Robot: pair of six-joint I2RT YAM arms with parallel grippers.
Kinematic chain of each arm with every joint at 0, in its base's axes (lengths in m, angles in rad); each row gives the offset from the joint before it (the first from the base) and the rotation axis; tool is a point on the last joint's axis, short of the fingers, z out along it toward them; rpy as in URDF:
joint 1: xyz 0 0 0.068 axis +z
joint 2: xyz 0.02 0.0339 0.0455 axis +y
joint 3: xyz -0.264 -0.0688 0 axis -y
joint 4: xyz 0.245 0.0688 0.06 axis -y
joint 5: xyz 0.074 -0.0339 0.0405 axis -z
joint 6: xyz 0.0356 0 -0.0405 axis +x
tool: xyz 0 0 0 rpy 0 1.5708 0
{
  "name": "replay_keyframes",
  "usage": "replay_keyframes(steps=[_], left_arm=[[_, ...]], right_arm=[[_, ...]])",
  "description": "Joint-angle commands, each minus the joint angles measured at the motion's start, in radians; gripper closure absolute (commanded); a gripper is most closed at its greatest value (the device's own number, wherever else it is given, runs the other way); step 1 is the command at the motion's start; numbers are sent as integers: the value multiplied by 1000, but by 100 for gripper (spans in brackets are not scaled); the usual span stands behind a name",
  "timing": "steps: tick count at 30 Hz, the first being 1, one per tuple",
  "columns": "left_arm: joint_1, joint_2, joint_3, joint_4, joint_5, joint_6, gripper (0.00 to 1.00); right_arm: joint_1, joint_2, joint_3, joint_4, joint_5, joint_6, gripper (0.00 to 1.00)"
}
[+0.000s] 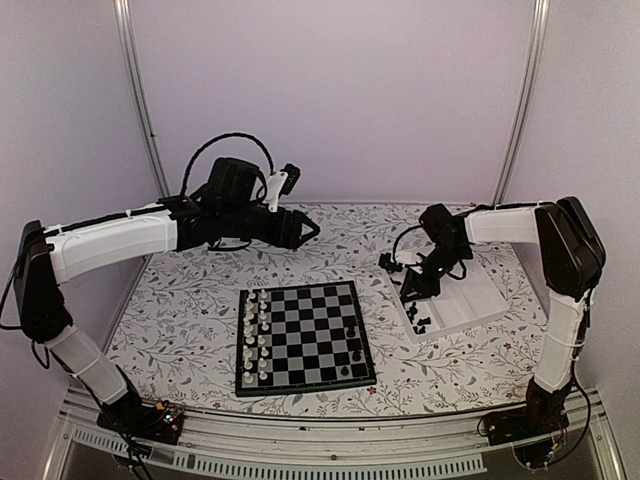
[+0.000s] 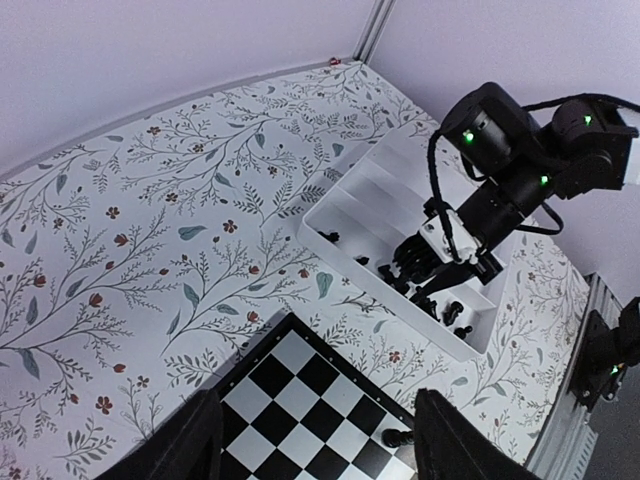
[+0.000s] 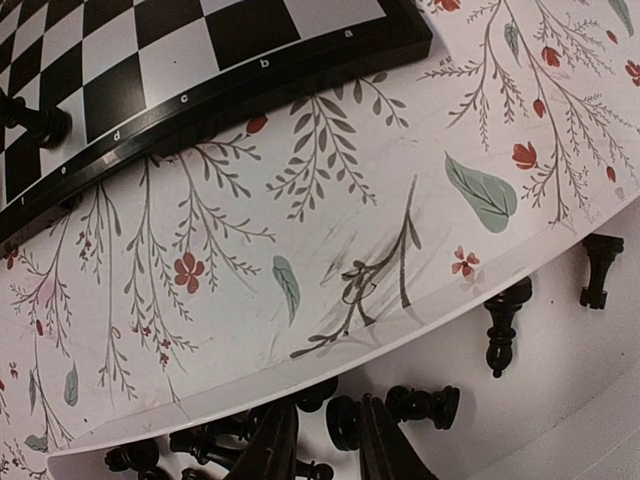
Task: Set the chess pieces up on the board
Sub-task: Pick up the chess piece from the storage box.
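Observation:
The board (image 1: 305, 335) lies mid-table, with white chessmen along its left columns and three black chess pieces (image 1: 352, 352) near its right edge. More black pieces (image 1: 420, 318) lie loose in the white tray (image 1: 470, 300). My right gripper (image 1: 415, 285) reaches down into the tray. In the right wrist view its jaws (image 3: 325, 440) stand slightly apart around a lying black piece (image 3: 345, 420), with a gap at the left finger. My left gripper (image 1: 300, 228) hovers open and empty above the table behind the board. Its fingers (image 2: 180, 440) frame the board corner (image 2: 300, 410).
One black piece (image 2: 398, 437) stands near the board's edge. Other lying pieces (image 3: 500, 325) are scattered in the tray behind its near rim (image 3: 400, 320). The floral cloth (image 1: 200, 320) covers the table. The enclosure walls stand at the back and sides.

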Motion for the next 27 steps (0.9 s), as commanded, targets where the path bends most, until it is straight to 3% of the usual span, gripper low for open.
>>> replay_keyframes(steps=[1,14,22,27], left_arm=[[-16,-10,-7,0,-5,-7,33],[-16,10,-3,9,4,-14,33],[-16,10,-10,11,6,-18,33],[-16,10,-12,15,8,-16,33]], right_arm=[[0,21,15,3,-16,-11,76],[17,47,37,23,-25,-6,79],[19,31,43,11,-72,-27,96],[17,4,45,6,-28,-30,99]])
